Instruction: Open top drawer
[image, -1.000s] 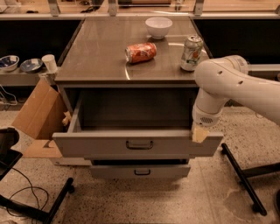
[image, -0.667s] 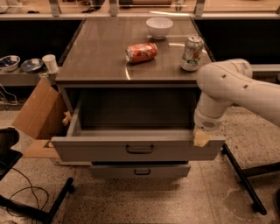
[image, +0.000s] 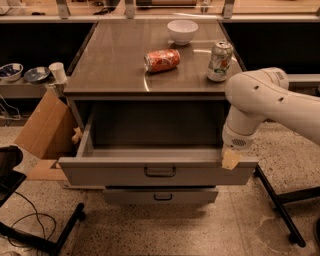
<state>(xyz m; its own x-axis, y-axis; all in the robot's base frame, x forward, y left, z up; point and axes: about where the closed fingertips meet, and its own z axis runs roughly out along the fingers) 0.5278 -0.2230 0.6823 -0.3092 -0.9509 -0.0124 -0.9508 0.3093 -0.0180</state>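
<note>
The top drawer (image: 125, 176) is a wide grey metal drawer under the table top. It stands pulled far out, and its deep plain grey inside shows empty. Its small dark loop handle (image: 160, 171) is at the centre of the front. My white arm comes in from the right and bends down. My gripper (image: 231, 159) hangs at the right end of the drawer's front top edge, with its tan tip against the rim. A narrower grey drawer (image: 160, 196) below sticks out a little.
On the table top (image: 115, 65) lie a red can on its side (image: 162, 60), an upright can (image: 220, 61) and a white bowl (image: 182, 31). A cardboard box (image: 45, 125) leans at the left. Black stand legs (image: 280, 210) are at the right, black chair legs (image: 45, 240) at the lower left.
The top drawer has slid further out toward the camera. My gripper has moved forward with its right front corner.
</note>
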